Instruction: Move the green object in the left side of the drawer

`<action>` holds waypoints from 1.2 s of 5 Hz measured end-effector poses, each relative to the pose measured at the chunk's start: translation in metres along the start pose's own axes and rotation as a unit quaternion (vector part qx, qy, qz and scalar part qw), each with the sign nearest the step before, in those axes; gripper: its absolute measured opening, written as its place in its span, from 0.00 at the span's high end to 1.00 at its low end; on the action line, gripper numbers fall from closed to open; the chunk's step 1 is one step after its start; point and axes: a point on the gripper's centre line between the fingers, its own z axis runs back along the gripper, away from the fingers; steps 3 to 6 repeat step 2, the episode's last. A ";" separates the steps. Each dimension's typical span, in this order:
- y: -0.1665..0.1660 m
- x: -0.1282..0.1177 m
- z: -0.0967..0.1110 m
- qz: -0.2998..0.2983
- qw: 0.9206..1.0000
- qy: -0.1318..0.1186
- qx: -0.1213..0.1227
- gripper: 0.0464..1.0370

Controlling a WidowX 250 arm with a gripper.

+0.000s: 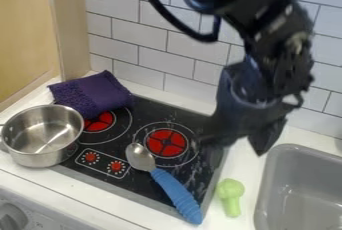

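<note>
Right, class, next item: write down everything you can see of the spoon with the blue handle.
The spoon has a shiny, silvery bowl that looks like metal and a thick blue handle, ridged towards its end, that could be plastic or rubber. It lies slantwise on the black stovetop, bowl end beside the red-centred burner, handle running down to the stovetop's near right corner. The green object sits to its right, apart from it.

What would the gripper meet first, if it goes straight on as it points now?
Probably the white counter between the stove and the sink, behind the green object; height is unclear, so the stove's edge is possible.
</note>
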 end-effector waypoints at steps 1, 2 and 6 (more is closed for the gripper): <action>0.005 0.002 0.006 -0.009 1.000 -0.002 0.008 0.04; 0.005 0.002 0.006 -0.015 1.000 -0.003 0.008 0.04; 0.005 0.002 0.006 -0.015 1.000 -0.003 0.008 0.04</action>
